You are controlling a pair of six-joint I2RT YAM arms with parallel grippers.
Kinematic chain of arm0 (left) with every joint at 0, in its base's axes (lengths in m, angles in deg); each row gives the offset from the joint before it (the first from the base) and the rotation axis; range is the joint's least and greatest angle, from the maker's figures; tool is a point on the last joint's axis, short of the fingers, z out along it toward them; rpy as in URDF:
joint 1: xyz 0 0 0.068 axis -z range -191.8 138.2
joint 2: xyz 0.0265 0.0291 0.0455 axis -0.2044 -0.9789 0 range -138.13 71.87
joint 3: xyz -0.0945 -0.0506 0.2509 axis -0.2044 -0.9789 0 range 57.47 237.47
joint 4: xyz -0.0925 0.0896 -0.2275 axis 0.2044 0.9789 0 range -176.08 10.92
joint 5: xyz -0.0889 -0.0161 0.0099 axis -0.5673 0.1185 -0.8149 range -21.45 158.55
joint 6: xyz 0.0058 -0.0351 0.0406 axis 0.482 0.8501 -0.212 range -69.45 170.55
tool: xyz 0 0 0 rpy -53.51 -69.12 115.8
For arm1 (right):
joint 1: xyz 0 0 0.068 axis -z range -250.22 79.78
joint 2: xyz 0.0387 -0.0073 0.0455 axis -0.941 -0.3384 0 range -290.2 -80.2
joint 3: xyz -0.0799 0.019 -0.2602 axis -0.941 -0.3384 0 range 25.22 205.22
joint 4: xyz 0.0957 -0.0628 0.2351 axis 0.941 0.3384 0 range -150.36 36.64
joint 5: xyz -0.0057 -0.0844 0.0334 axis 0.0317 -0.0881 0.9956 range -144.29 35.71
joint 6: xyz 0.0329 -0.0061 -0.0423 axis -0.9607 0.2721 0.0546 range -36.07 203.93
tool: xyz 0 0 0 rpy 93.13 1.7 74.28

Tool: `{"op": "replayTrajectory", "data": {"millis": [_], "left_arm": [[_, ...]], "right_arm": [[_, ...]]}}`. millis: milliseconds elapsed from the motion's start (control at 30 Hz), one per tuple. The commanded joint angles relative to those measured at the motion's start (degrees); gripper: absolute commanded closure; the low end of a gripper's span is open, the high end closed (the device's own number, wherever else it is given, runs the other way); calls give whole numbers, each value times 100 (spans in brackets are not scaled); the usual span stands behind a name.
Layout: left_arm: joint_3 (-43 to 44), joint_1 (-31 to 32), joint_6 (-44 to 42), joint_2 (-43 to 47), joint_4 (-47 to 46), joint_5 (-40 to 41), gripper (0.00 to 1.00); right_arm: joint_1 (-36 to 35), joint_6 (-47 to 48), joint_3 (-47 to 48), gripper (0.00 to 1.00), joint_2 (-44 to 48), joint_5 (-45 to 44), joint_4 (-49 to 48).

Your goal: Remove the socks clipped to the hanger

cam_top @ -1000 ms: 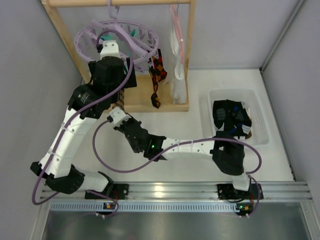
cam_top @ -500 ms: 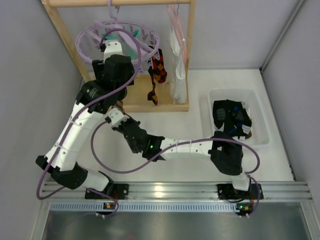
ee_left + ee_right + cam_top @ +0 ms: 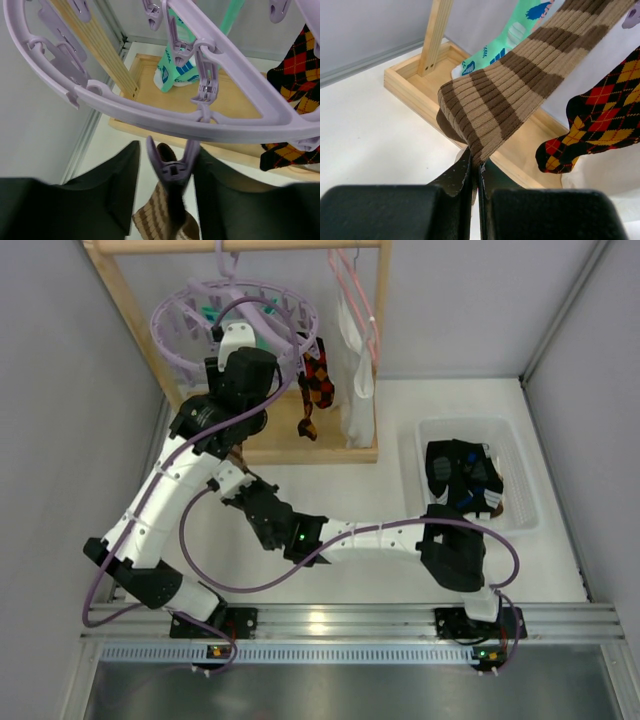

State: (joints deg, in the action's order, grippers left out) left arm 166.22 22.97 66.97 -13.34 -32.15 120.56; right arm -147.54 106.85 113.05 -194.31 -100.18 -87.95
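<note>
The lavender hanger (image 3: 165,330) hangs from the wooden rack, its ring (image 3: 150,112) close above my left gripper (image 3: 167,170). One of its clips (image 3: 172,167) sits between my left fingers and pinches the brown-and-cream striped sock (image 3: 157,215). The right finger (image 3: 225,190) touches the clip; a thin gap shows at the left finger (image 3: 115,180). My right gripper (image 3: 476,170) is shut on the lower end of that striped sock (image 3: 520,90), pulling it taut. A teal sock (image 3: 175,75) and a black argyle sock (image 3: 318,380) still hang clipped.
The rack's wooden base tray (image 3: 415,85) lies under the socks. A white garment (image 3: 355,390) hangs on a pink wire hanger to the right. A white bin (image 3: 520,440) at the right holds dark socks (image 3: 462,475). Grey walls close in left and right.
My left arm has shifted right under the ring and its jaws have narrowed around the clip. The hanger has swayed slightly. The right gripper keeps its hold on the striped sock.
</note>
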Motion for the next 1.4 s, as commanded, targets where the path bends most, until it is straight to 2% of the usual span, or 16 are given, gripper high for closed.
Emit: {"op": "replayTrajectory", "data": {"millis": [0, 100, 133, 233, 300, 400, 533, 633, 700, 767, 800, 933, 1100, 1167, 1233, 1367], "left_arm": [[173, 13, -139, -13, -383, 178, 55], [190, 13, -201, -40, -454, 178, 64], [182, 4, -227, -48, -506, 178, 72], [182, -5, -271, -92, -550, 178, 82], [182, -5, -263, -119, -542, 143, 95], [164, -5, -236, -119, -533, 82, 99], [33, -5, -140, 179, -533, -436, 84], [-231, 4, -96, 452, -533, -525, 66], [-450, -5, -52, 742, -524, -586, 46], [-574, -5, -34, 1031, -515, -778, 37], [-713, -5, -25, 1128, -507, -902, 23], [-1267, -5, 176, 1778, -506, -1456, 2], [-2567, -5, 405, 2937, -524, -2097, 2], [-3189, 4, 484, 3264, -533, -2098, 2], [-3552, -5, 572, 3703, -533, -1923, 2], [-4421, 4, 634, 4319, -699, -1686, 2]], "right_arm": [[-178, 55, -3, 100, 55, -25, -290], [-187, 46, -91, 100, 81, -17, -343], [-187, 37, -117, 100, 90, -17, -352], [-178, 2, -266, 100, 160, -34, -448], [-187, -59, -442, 100, 256, -43, -484], [-187, -208, -819, 100, 502, -87, -589], [-187, -717, -1610, 100, 1301, -236, -283], [-152, -1481, -2103, 100, 2258, -237, 1084], [32, -2252, -2270, 100, 3029, 78, 2530], [427, -3008, -2498, 100, 3550, 377, 3275], [567, -3143, -2569, 100, 4032, 483, 3896], [1515, -3592, -2789, 100, 5045, 853, 5113], [2895, -3654, -2763, 100, 5987, 1370, 5940], [3791, -3505, -2675, 100, 6023, 1582, 6108], [4705, -3382, -2596, 100, 5883, 2187, 6108], [6182, -3101, -2447, 100, 4700, 3330, 6012]]}}
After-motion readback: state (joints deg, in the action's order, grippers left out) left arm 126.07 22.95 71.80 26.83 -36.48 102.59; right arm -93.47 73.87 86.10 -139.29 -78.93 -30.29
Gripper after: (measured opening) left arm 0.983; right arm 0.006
